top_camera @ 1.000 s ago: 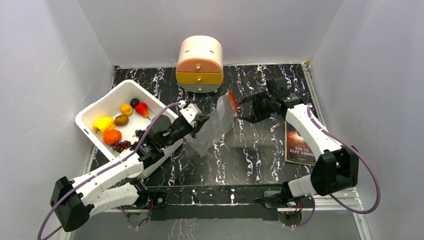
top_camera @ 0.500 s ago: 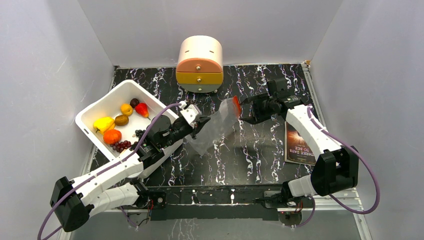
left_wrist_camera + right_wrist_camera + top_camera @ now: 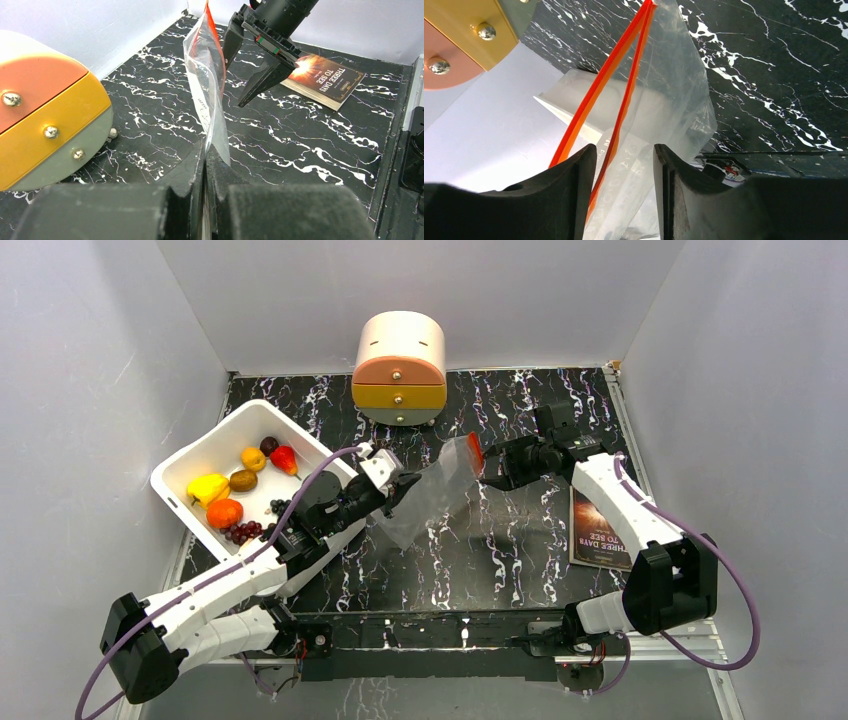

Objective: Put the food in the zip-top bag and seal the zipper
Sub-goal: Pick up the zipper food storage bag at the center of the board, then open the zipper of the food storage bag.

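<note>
Leftmost, a white rectangular plastic tub (image 3: 172, 472) sits on the black, white-veined marble counter (image 3: 500, 560). It holds the food (image 3: 243, 480): six smooth single pieces, one each in yellow, orange, brown, amber, dark purple and red. Beside them lie two beaded grape bunches, one red and one dark.

Just right of the tub, the left gripper (image 3: 402, 486) is pinched tight on one edge of the zip-top bag (image 3: 432, 490). The bag is clear, floppy and crinkled, and it hangs stretched above the counter between the two arms. It looks to have no food in it.

Behind it stands a rounded chest (image 3: 400, 368) with a cream top. It has three drawer fronts, in peach, yellow and grey-green, each with a shiny round knob.

The zipper (image 3: 599, 87) shows as two thin red-orange strips parted along the bag's rim. The right gripper (image 3: 487, 466) stands with its fingers apart, straddling that rim, one finger on each side of the plastic.

Farthest right, one glossy book (image 3: 592, 525) lies flat.
</note>
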You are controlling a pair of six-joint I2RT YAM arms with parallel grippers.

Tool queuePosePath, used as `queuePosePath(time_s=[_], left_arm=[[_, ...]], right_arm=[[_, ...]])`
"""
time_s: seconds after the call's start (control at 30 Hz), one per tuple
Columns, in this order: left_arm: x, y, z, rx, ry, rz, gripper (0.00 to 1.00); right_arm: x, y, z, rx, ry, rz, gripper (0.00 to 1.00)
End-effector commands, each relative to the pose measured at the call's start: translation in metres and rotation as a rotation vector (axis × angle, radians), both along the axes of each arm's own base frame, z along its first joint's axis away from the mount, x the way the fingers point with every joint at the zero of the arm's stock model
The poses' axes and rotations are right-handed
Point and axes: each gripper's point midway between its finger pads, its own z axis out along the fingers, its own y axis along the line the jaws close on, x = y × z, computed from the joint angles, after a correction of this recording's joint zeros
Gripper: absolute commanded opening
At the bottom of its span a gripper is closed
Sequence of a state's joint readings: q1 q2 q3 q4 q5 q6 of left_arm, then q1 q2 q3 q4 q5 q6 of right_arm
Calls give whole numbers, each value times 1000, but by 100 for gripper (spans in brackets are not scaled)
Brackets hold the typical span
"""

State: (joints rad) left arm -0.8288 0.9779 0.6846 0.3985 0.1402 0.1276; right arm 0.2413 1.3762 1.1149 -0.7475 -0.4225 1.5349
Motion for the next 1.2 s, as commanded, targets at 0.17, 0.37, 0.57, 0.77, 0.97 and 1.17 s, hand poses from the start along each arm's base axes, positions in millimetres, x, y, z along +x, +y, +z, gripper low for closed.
queuePosePath(time_s=[0.17,0.37,0.57,0.77,0.97,1.17], left_arm=[[1,2,9,-38,-32,21,0],[12,16,12,-23,78,142,44],[9,25,28,-61,230,210,64],[8,37,51,-100,330,296,66],[10,40,73,-195,390,347,71],[19,22,62,-174,486,354,71]], right_arm=[[15,10,18,61,-137,38,3],[31,9,24,-3,-286,110,0],[51,-6,40,-202,-534,219,0],[60,-48,63,-572,-652,329,0],[59,-69,111,-780,-829,415,0],[39,-40,132,-691,-986,542,0]])
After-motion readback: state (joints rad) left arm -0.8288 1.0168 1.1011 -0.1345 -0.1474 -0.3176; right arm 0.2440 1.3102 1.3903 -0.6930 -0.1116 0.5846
